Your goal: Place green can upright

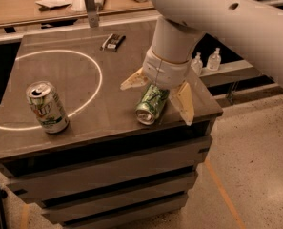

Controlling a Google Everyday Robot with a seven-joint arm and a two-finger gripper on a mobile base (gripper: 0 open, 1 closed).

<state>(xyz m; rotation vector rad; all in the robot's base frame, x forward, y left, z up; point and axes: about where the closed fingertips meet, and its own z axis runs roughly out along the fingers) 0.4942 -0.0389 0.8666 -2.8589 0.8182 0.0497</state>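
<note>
The green can (149, 106) lies on its side on the dark table (74, 123), near the front right edge, its silver end facing the front. My gripper (157, 95) is open and hangs right over the can. One pale finger (132, 80) is on the can's left and the other finger (184, 104) on its right, so the jaws straddle the can. The upper part of the can is hidden under my white wrist.
A paler silver-white can with a red-and-green logo (47, 107) stands upright at the front left. A small dark object (113, 41) lies at the back of the table. A white ring (60, 87) is marked on the tabletop. A cluttered counter (60, 4) stands behind.
</note>
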